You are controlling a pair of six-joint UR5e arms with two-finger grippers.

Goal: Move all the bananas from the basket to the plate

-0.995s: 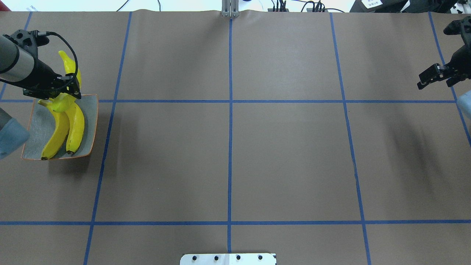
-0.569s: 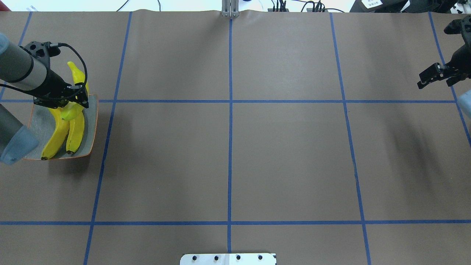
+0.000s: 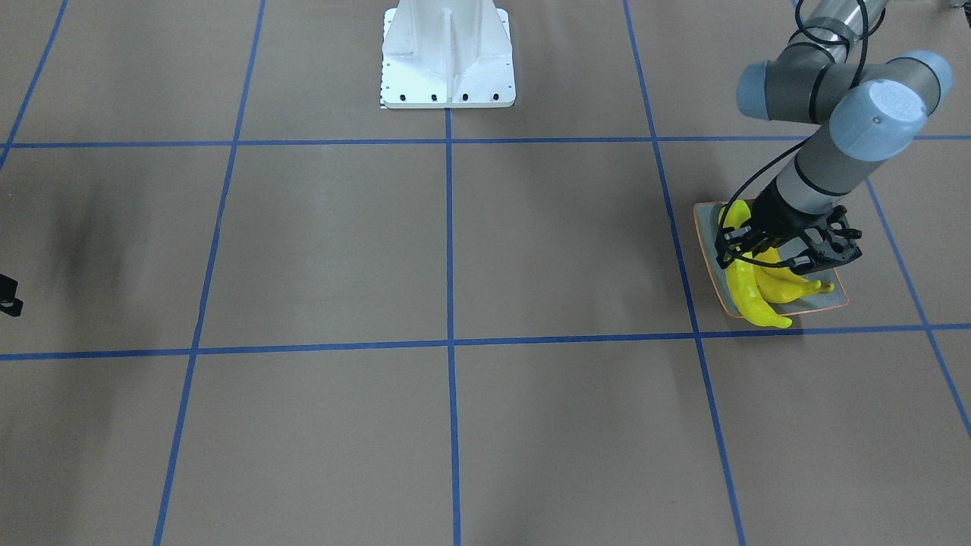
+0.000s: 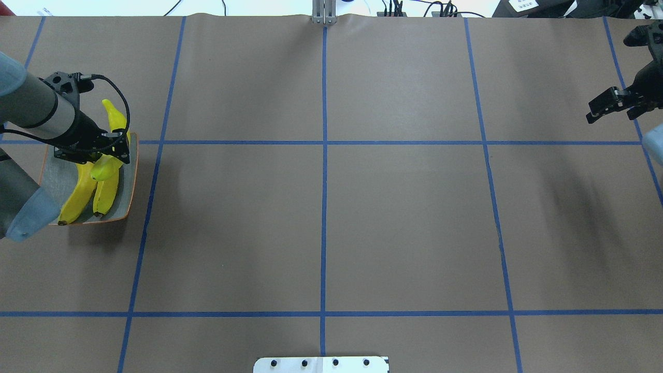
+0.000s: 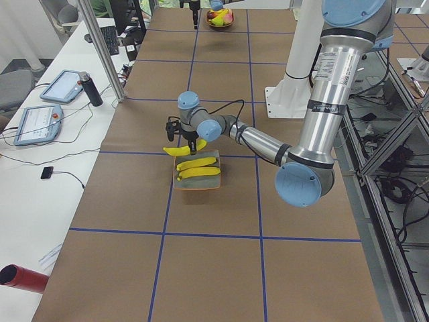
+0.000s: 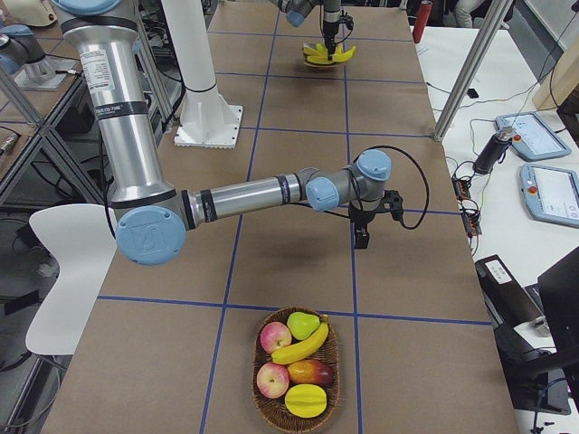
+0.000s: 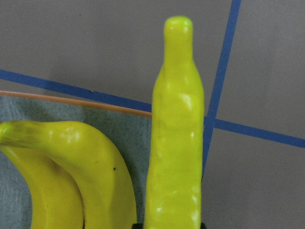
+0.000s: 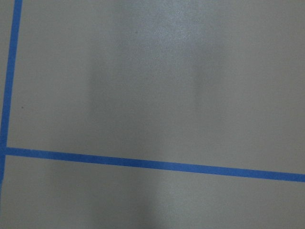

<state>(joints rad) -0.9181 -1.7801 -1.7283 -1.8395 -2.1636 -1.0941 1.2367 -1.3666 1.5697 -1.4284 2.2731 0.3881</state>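
The grey-green plate (image 4: 54,171) with an orange rim lies at the table's far left; it also shows in the front view (image 3: 709,235). Two yellow bananas (image 4: 77,197) lie side by side on it. My left gripper (image 4: 98,150) is shut on a third banana (image 4: 115,122) and holds it just over the plate's far right part, its end sticking out past the rim (image 7: 176,95). A fourth banana (image 6: 303,342) lies in the wicker basket (image 6: 258,398) at the table's right end. My right gripper (image 4: 614,106) is open and empty, near the right edge.
The basket also holds apples (image 6: 276,337), a pear (image 6: 304,323) and other fruit. The robot's white base (image 3: 447,53) stands at mid-table on the robot's side. Blue tape lines cross the brown table. Tablets and a metal post (image 6: 461,77) stand off the table.
My left gripper has carried the held banana nearer and lower over the plate's far right part. The right gripper has stayed in place.
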